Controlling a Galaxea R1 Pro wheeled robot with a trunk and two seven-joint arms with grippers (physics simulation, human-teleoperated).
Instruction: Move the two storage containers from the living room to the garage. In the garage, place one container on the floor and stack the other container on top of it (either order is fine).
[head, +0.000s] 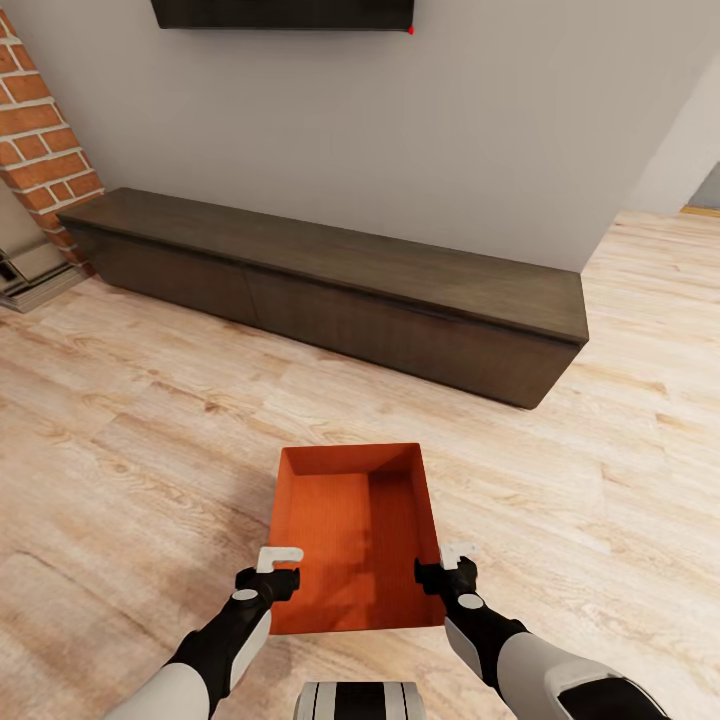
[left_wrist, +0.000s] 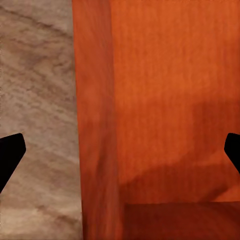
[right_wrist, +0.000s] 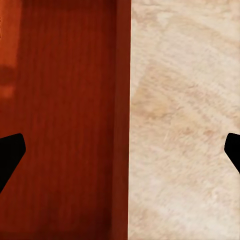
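Straddling the long side walls, both sets of jaws stand wide, one finger inside and one outside each wall of the orange-red rectangular topless storage bin (head: 355, 535). It sits on the light wood plank floor (head: 130, 440), well short of the long low dark bench (head: 330, 285), its long axis running away from the robot. The left gripper (head: 272, 570) and right gripper (head: 452, 568) sit level at the near end, neither closed on anything yet.
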